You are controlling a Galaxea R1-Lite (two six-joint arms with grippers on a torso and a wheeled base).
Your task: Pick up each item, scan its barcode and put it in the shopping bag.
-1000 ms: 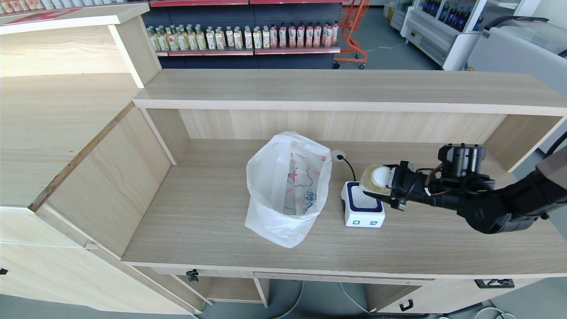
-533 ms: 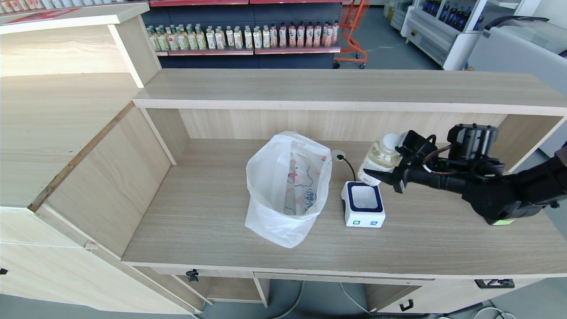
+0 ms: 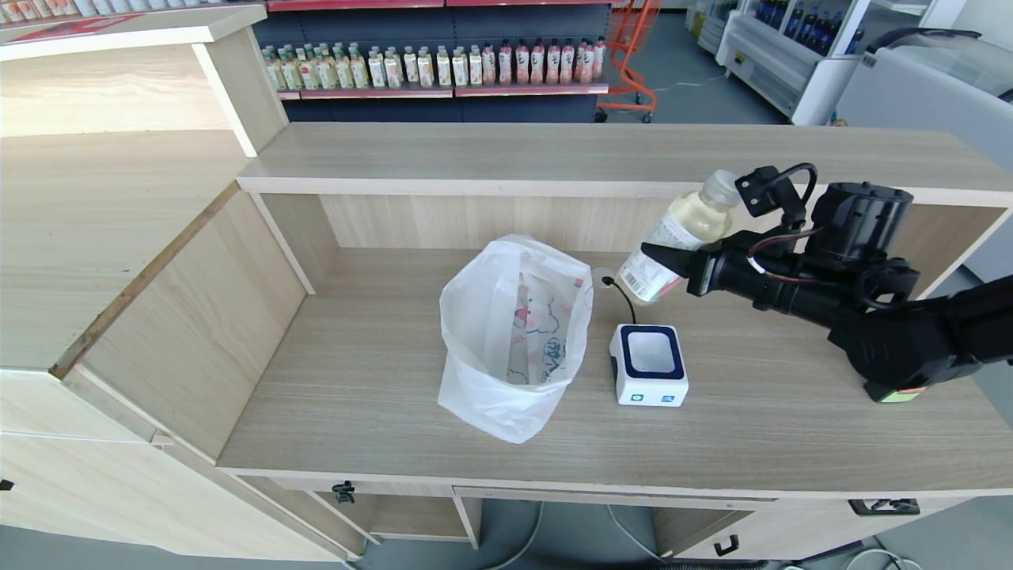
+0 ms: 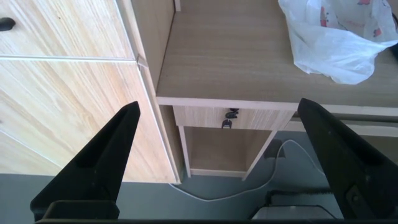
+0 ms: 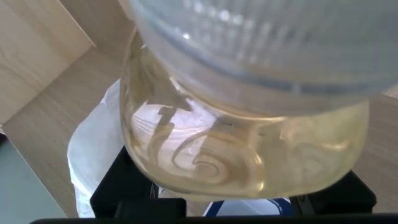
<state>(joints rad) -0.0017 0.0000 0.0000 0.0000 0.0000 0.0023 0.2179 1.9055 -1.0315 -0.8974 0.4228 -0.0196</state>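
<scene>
- The bottle [image 3: 679, 234] hangs tilted in the air, above and behind the scanner [image 3: 649, 364] and to the right of the bag [image 3: 514, 332], base toward the bag and cap uppermost.
- The right gripper [image 3: 671, 266] is clamped across its labelled lower body.
- The left gripper [image 4: 217, 168] is spread wide and empty, held well above the height of the counter [image 3: 791, 427] top.
- Nearly full of pale liquid, the bottle likely has some weight.
- Its smooth round plastic wall could slip or give under a squeeze.
- The straight labelled middle looks the safest hold, not the neck.
</scene>
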